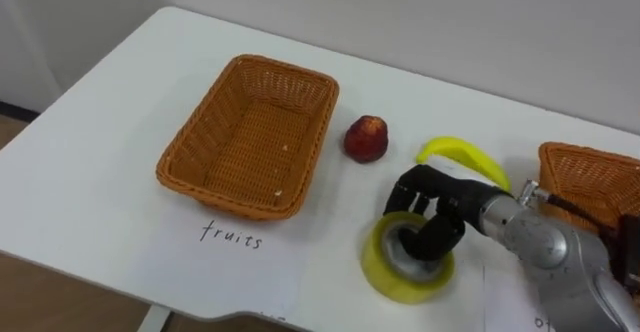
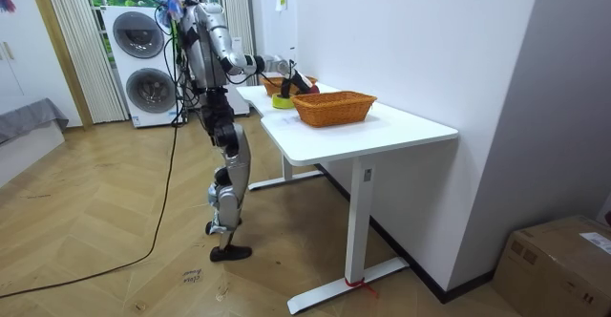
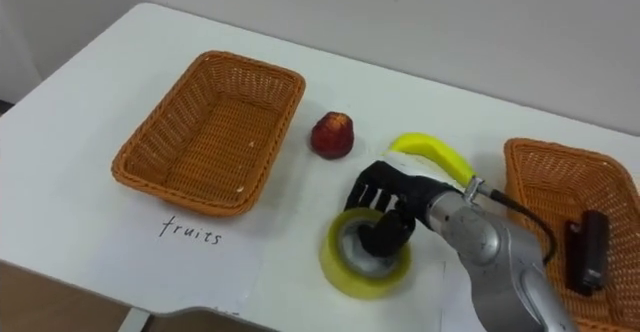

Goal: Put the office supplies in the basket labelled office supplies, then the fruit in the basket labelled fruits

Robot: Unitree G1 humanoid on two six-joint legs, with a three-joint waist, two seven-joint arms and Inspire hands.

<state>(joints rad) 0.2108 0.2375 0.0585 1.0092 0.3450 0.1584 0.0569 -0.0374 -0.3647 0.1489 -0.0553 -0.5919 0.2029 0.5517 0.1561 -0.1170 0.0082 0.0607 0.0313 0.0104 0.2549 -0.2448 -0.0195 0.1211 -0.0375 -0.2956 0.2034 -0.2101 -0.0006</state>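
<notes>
On the white table (image 1: 100, 122) there are 2 brown baskets. The left basket (image 1: 176, 168) has nothing in it, and a paper (image 1: 232, 235) with 1 word, "fruits", lies just in front of it. A red apple (image 1: 367, 138) sits on the table beside this basket, near its right side. A yellow banana (image 1: 462, 155) lies a bit more to the right, between the apple and the right basket (image 3: 528, 184). A dark thing (image 3: 587, 244) lies inside the right basket; I cannot tell what it is. A yellow tape roll (image 1: 385, 272) lies flat on the table near the front edge, in front of the apple and the banana. The right hand (image 1: 435, 207) is on top of the roll. Its fingers are bent down over the back rim and its thumb goes into the hole in the middle, so it pinches the roll. In the room view the robot stands at the left long side of the table with 1 arm held out over it, and 2 washing machines (image 2: 143, 54) stand behind it.
</notes>
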